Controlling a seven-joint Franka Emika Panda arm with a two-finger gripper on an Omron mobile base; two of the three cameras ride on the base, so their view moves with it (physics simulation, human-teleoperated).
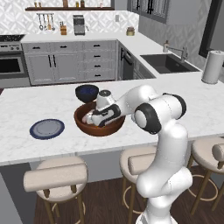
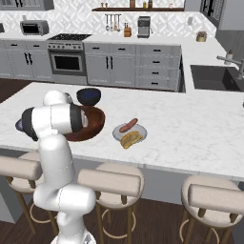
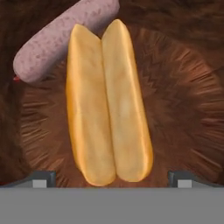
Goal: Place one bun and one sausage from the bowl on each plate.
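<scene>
bowl: we see the reddish-brown wooden bowl point(image 1: 83, 124) on the marble counter point(image 1: 26, 144), the arm reaching down into it.
blue-rimmed plate: point(image 1: 47, 129) bare, left of the bowl; we judge it unserved.
pale plate: point(image 2: 138, 137) already carries one bun and one sausage.
bun: point(image 3: 107, 105) yellow-orange, split lengthwise, lying on the bowl floor directly ahead of the hand.
sausage: point(image 3: 61, 37) pinkish, touching the bun's far end.
gripper: point(image 3: 111, 178) tips spread wide apart, straddling the bun, nothing held.
risk: we expect closing could squeeze the bun sideways, or nudge the sausage.

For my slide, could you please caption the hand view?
Open gripper poised over a bun beside a sausage in the wooden bowl.
</scene>
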